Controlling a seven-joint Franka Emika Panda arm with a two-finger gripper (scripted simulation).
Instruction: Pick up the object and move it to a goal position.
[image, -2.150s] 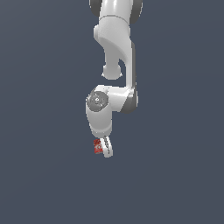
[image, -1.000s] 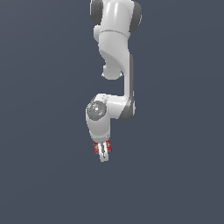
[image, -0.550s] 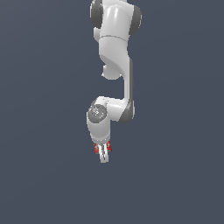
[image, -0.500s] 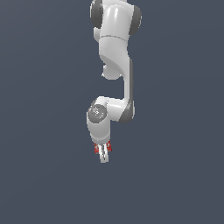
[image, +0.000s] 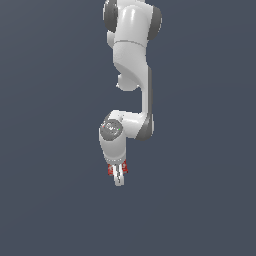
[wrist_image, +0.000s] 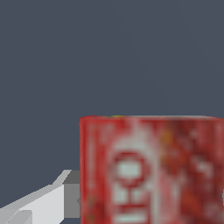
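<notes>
The gripper (image: 118, 176) is pointed straight down from the folded white arm (image: 131, 75), with its fingers spread wide around the object (image: 111, 170), a small red block. In the exterior view, red is seen on both sides of the fingers, so the block is judged to be clamped across its narrow width, with its ends left sticking out to the exterior view's left and right. In the wrist view the object (wrist_image: 148, 170) fills much of the picture, its white round marking facing the camera, and 1 grey-white finger (wrist_image: 39, 203) is seen touching its side. This closeness fits a block held between the fingers. No counter edge or goal marker can be made out against the plain dark background, so whether the block is lifted clear cannot be told.
</notes>
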